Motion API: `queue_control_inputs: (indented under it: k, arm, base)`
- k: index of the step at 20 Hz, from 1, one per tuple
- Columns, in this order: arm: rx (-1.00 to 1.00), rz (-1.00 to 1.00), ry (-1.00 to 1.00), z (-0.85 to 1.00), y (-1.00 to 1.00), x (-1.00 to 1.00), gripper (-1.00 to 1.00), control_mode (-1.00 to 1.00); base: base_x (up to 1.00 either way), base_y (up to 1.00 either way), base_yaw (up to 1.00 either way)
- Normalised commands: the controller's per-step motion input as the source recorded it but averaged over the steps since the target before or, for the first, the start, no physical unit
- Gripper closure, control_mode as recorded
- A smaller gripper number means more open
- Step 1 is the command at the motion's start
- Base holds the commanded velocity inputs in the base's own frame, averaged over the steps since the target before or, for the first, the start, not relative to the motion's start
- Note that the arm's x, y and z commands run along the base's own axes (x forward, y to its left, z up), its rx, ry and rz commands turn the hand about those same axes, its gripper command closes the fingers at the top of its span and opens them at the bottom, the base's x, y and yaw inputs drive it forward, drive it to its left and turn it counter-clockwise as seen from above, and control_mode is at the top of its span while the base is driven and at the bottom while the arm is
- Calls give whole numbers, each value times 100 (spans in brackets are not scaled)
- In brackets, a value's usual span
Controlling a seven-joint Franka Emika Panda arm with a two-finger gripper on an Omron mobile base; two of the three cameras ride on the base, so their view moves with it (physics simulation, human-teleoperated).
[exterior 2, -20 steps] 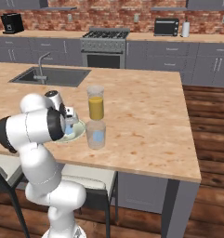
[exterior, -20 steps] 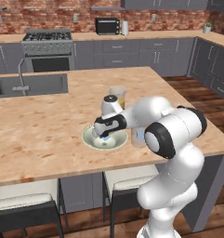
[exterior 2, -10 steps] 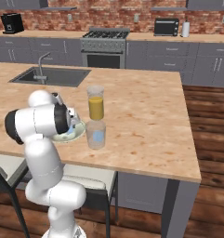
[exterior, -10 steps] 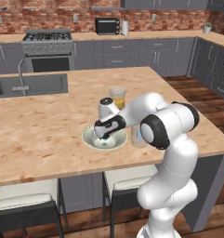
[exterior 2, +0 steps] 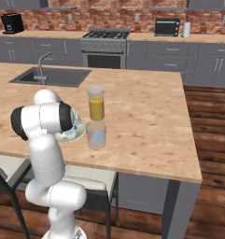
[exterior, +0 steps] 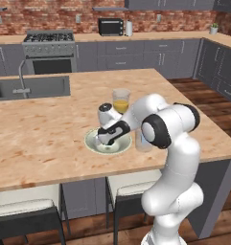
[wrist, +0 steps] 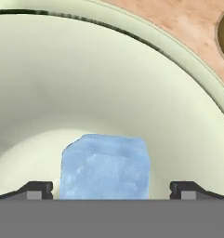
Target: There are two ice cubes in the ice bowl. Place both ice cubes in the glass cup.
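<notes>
The pincer (wrist: 111, 193) stands wide, straddling 1 pale-blue translucent ice cube (wrist: 104, 167) on the floor of the wide greenish-white ice bowl (wrist: 132, 69). Judged best: keep centred, close squarely. The short clear glass cup (exterior 2: 96, 134) holds blue, just beside the bowl at 3 o'clock; bench (exterior 2: 146, 121) beyond lies open.

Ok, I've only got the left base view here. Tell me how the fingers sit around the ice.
Observer: In the hand view one ice cube lies between the open fingertips, a gap on each side.
Operator: Report the other cube.
Observer: The right base view shows a pale-blue chunk already inside the glass cup.
Operator: Say where the cup stands.
Observer: Beside the ice bowl, in front of the juice glass.
</notes>
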Motion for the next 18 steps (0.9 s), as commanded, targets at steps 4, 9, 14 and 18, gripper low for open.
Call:
queue_control_inputs:
  k: [4, 9, 14, 18]
  arm:
    - [-8, 0, -3, -14, 0, 6, -100, -100]
    - [-7, -2, -1, -6, 2, -4, 100, -100]
    - [-3, -5, -11, 9, 0, -2, 100, -100]
    - [0, -9, -13, 66, 0, -10, 100, -100]
  base:
    - [0, 0, 0]
    - [0, 0, 0]
    - [0, 0, 0]
    - [0, 0, 0]
